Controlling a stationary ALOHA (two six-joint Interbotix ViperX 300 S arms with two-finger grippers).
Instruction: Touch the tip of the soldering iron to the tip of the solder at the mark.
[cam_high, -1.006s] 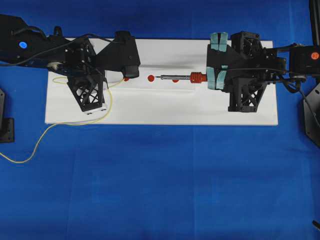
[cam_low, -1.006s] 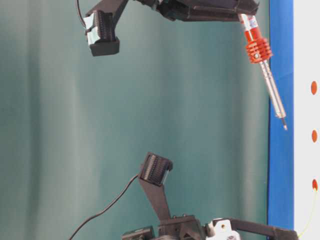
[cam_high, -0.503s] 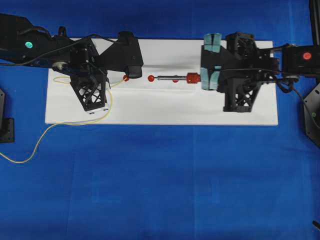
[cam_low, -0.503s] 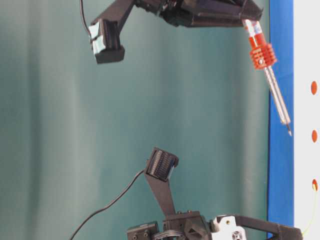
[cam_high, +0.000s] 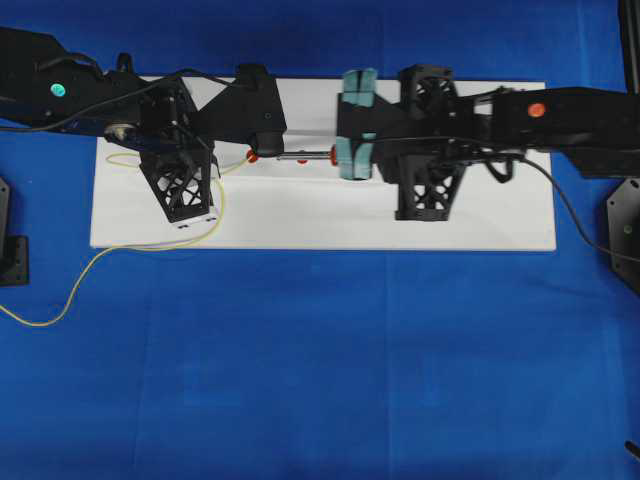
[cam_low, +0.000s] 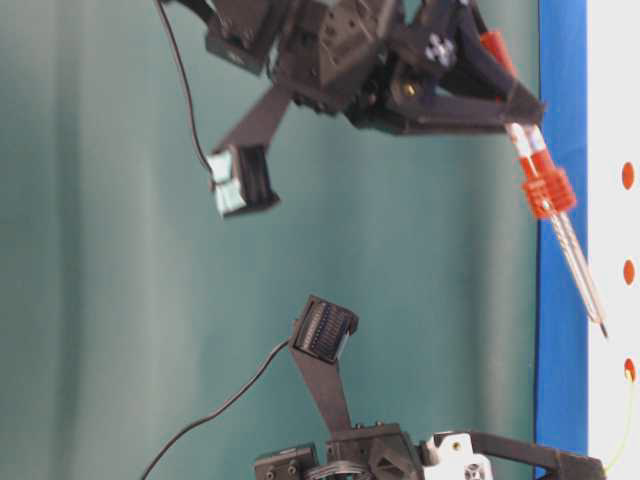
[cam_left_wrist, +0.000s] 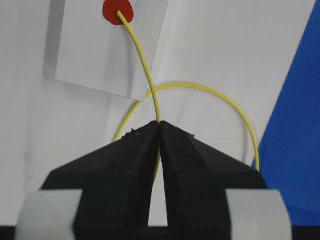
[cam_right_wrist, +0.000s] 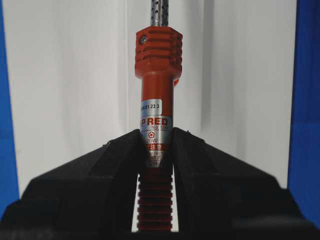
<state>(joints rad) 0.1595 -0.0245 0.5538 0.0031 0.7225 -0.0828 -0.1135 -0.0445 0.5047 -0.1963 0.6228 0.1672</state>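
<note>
blue tabletop under the white board (cam_high: 300, 215), my left fingers (cam_left_wrist: 159, 131) pinching the solder (cam_left_wrist: 145, 70) with its tip on the red mark (cam_left_wrist: 118, 11), my right fingers (cam_right_wrist: 156, 145) clamping the soldering iron (cam_right_wrist: 156, 90); i should ease its point left, slowly, onto that mark.

The soldering iron (cam_right_wrist: 156, 120) carries a handle label reading "RED", "No. 505" and, above, "04.01.23 3".
</note>
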